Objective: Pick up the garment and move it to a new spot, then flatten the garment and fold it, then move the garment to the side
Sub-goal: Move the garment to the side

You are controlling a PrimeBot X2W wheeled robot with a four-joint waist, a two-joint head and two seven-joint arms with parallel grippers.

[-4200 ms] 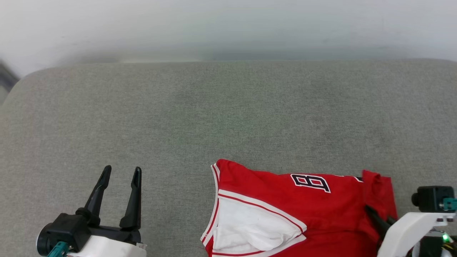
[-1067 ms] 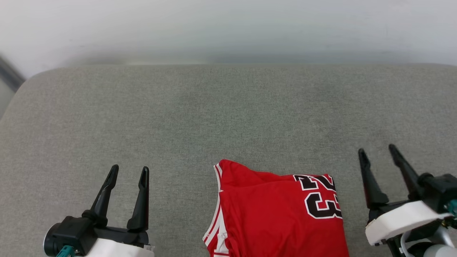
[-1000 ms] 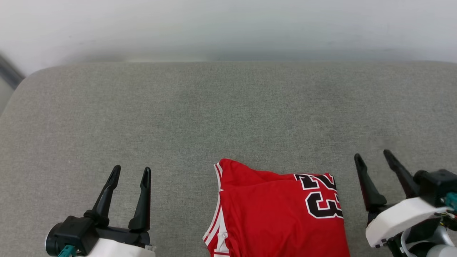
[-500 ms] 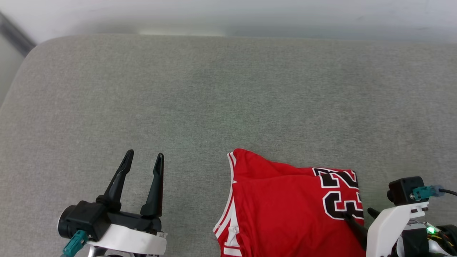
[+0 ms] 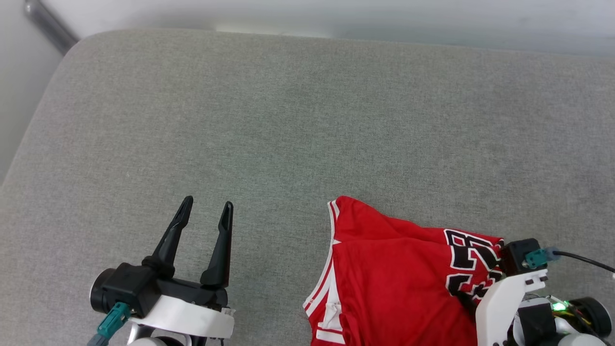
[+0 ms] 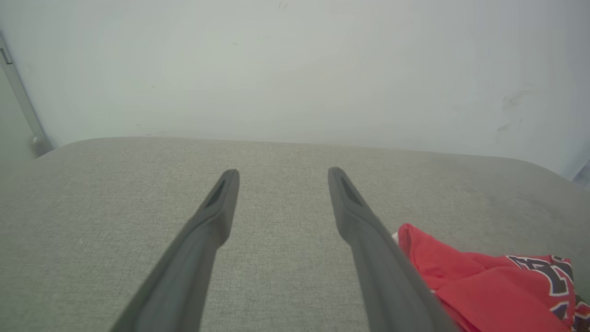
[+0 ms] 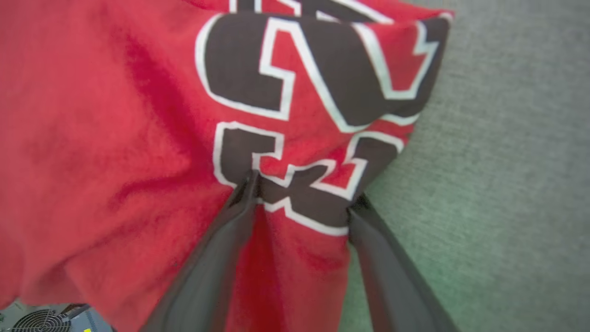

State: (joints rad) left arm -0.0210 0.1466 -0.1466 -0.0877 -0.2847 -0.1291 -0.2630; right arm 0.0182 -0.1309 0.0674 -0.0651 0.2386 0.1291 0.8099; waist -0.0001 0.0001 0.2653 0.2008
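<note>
Your folded garment (image 5: pixel 399 283) lies on the grey cushion's (image 5: pixel 288 120) near right part. Your right hand (image 7: pixel 304 191) straddles its outer border, fingers apart with cloth between, likely ready to pinch and slide it aside. Your left hand (image 5: pixel 206 209) hovers spread over the cushion's near left.

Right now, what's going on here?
A two-armed robot is working on a red jersey, which lies folded over on a grey cushion. The right gripper is down at the jersey's right edge. Its open fingers straddle a ridge of fabric at the black number print and have not yet pinched it. The left gripper is open over bare cushion, apart from the jersey.
</note>
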